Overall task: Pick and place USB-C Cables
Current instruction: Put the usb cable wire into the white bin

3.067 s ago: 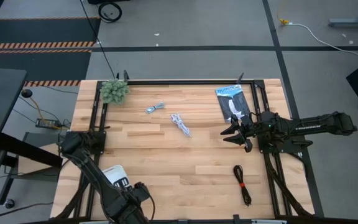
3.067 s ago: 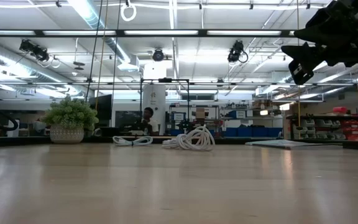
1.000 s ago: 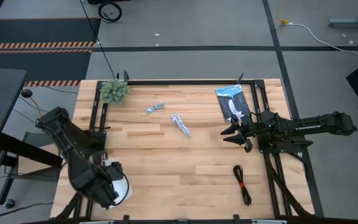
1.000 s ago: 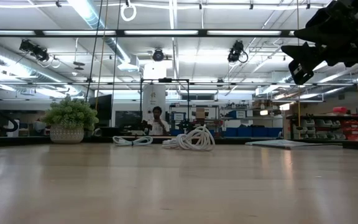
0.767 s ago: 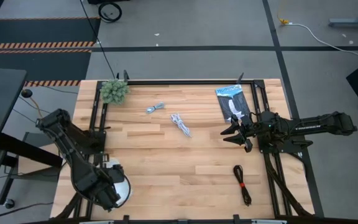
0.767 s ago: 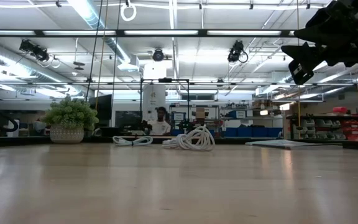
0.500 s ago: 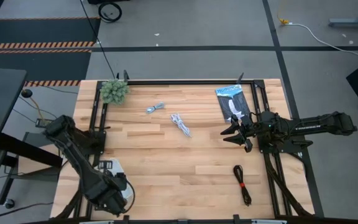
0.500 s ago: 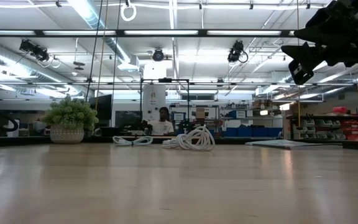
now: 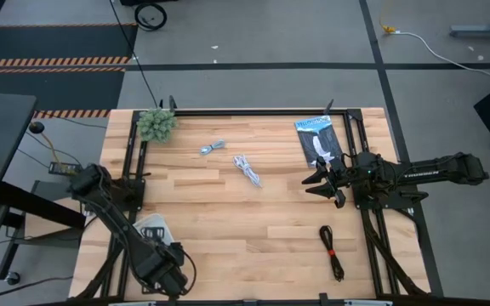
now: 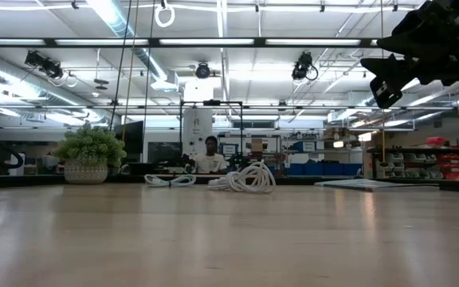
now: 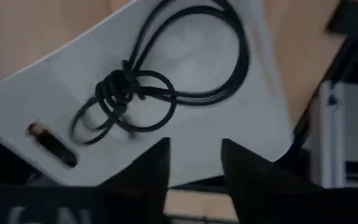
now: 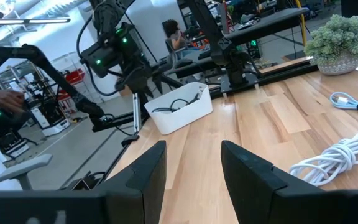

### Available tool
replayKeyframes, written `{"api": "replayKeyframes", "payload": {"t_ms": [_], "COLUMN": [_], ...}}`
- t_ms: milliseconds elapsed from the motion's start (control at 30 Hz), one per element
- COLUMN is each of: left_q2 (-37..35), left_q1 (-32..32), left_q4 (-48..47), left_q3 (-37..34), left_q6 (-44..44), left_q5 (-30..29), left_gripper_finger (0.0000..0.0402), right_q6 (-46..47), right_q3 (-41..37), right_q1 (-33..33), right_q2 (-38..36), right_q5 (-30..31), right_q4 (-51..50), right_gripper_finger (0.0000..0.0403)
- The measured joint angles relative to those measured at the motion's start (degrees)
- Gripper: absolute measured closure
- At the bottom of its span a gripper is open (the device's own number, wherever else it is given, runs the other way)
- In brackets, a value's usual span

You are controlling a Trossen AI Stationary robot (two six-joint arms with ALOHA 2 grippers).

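Observation:
Four cables show. The pale blue-grey cable [image 9: 213,148] and the white cable [image 9: 247,169] lie mid-table toward the far side. The black cable with a red tie [image 9: 332,251] lies near the near-right corner. The plain black cable [image 11: 126,87] lies loosely coiled inside a white bin [image 9: 151,228] at the near-left. My left gripper [image 9: 164,259] hovers open above that bin, just on its near side, and touches nothing. My right gripper [image 9: 313,183] hangs open above the table's right part, well clear of the wood in the low view [image 10: 382,84].
A flat black-and-blue packet [image 9: 319,140] lies at the far right, close to my right gripper. A fuzzy green plant ball [image 9: 156,124] sits at the far-left corner. Black frame rails [image 9: 133,161] run along the table's sides. A person [image 10: 209,155] sits beyond the far edge.
My left arm has swung down and its gripper has moved a little left and away from the table's near edge, and is above the white bin. My right arm has kept still, and none of the cables on the table has moved.

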Motion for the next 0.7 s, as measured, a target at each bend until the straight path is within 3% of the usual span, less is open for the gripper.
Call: {"api": "replayKeyframes", "payload": {"t_ms": [133, 300, 500, 700], "left_q2": [0.0, -0.1, -0.1, -0.1], "left_q1": [1.0, 2.3, 6.4, 14.0], "left_q4": [-1.2, -1.8, -2.0, -1.9], "left_q3": [0.7, 1.3, 1.3, 0.7], "left_q6": [-1.7, -2.0, -2.3, 4.8], "left_q5": [1.5, -1.6, -12.8, -25.5], "left_gripper_finger": [0.0195, 0.0189, 0.0214, 0.0241], "right_q6": [0.0, 0.0, 0.0, 0.0], "right_q3": [0.0, 0.0, 0.0, 0.0], "right_q1": [0.0, 0.0, 0.0, 0.0], "right_q2": [0.0, 0.0, 0.0, 0.0], "right_q5": [0.0, 0.0, 0.0, 0.0], "right_q4": [0.0, 0.0, 0.0, 0.0], "right_gripper_finger": [0.0243, 0.0243, 0.0243, 0.0243]}}
